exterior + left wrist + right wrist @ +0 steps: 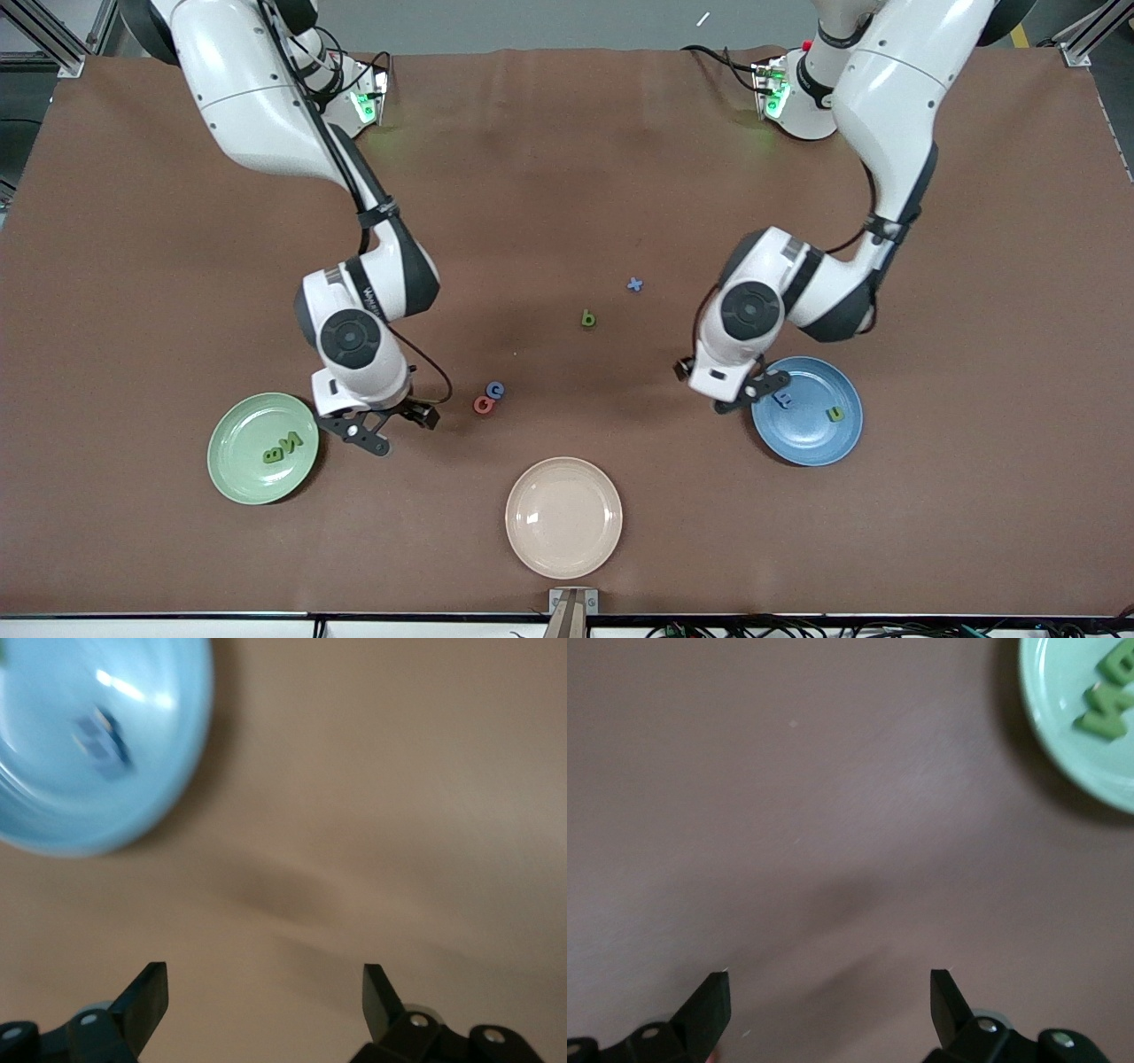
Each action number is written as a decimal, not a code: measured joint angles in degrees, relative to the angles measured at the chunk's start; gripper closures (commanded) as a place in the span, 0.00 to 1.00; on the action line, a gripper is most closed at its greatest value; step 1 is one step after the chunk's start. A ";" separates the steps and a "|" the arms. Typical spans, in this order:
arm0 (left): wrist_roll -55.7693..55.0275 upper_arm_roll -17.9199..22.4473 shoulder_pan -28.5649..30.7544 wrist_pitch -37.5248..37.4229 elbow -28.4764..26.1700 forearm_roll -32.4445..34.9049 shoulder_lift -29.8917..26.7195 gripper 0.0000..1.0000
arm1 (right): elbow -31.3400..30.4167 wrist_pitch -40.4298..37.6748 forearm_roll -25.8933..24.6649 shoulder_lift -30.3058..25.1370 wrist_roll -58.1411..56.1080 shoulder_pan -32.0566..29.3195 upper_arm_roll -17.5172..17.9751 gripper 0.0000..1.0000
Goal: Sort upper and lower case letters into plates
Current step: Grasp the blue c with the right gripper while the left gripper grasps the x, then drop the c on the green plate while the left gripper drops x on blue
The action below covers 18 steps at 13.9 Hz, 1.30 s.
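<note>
Brown table (567, 159) — sorting half done, four letters loose mid-table.
Left gripper (753, 390) by blue plate (824, 443), right gripper (381, 425) by green plate (244, 470) — both with fingers apart, empty, likely just after drops; two letters lie in each plate.

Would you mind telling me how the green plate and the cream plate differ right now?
The green plate holds two green letters; the cream plate holds none. The green plate lies toward the right arm's end of the table, with the right gripper beside its rim; the cream plate lies mid-table, nearer the front camera, with no gripper near. Both are round, glossy and look alike in size.
</note>
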 measured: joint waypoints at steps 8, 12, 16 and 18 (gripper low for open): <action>1.66 -8.46 -0.29 20.92 -18.27 1.18 -1.80 0.33 | 1.70 11.91 6.28 7.04 13.53 9.42 0.19 0.03; 1.69 -10.27 -0.39 20.96 -20.90 1.45 -1.87 0.40 | 2.48 11.64 6.28 7.56 10.74 9.59 -0.18 0.20; 1.66 -10.24 -0.26 21.02 -22.00 1.45 -1.87 0.64 | 2.50 11.05 6.28 7.61 7.09 9.52 -0.39 0.28; 1.40 -10.24 -0.04 20.91 -21.98 1.45 -2.07 0.77 | 2.48 9.90 6.28 7.67 4.75 9.44 -0.49 0.28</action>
